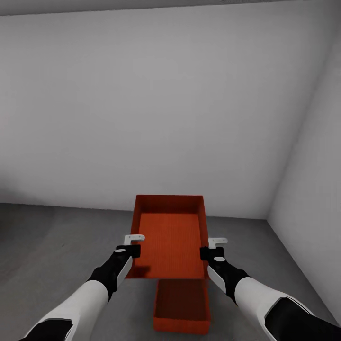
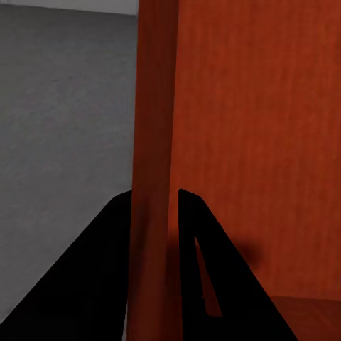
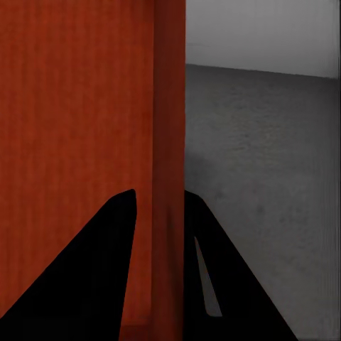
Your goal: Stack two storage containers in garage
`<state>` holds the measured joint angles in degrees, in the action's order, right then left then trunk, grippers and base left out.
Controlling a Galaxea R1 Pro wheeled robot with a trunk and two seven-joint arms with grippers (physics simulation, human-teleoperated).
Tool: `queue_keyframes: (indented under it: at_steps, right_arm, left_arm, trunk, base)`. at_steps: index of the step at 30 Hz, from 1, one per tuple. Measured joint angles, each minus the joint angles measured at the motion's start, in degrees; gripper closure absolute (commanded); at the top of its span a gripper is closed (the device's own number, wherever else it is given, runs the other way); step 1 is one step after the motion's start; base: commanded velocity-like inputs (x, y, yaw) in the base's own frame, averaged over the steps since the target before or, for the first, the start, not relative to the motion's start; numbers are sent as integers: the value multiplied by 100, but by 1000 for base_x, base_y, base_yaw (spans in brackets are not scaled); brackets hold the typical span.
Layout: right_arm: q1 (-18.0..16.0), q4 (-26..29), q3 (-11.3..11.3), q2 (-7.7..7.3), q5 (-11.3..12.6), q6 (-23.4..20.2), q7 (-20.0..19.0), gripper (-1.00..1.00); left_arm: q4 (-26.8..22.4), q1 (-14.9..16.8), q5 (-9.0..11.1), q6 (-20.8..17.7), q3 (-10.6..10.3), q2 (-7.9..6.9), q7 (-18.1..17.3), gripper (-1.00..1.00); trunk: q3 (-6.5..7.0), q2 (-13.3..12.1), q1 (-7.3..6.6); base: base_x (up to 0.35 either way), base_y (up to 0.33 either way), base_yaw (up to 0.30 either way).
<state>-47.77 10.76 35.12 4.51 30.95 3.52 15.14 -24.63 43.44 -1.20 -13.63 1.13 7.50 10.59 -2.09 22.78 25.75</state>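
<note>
In the garage corner, both arms reach forward and slightly inward, holding one storage container (image 1: 170, 239) level above the floor (image 1: 57, 246). The left gripper (image 1: 129, 250) is clamped over its left wall (fingers astride the thin rim), and the right gripper (image 1: 211, 253) likewise pinches the right wall. The second container (image 1: 182, 308) rests on the concrete directly below, near the white walls (image 1: 156, 104).
</note>
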Motion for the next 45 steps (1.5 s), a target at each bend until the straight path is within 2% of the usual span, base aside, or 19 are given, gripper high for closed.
queue_keyframes:
  at_steps: [26, 45]
  right_arm:
    - [-1, -2, -4, 2, 4, 14, -1, 100]
    - [-1, -2, -9, 6, -5, 8, 1, 100]
  left_arm:
    - [-18, -2, -10, -4, 0, 0, 0, 100]
    - [-11, -1, 4, -2, -7, -6, -1, 100]
  trunk:
    - [0, 0, 0]
    - [0, 0, 0]
  base:
    - [101, 86, -23]
    - [1, 1, -194]
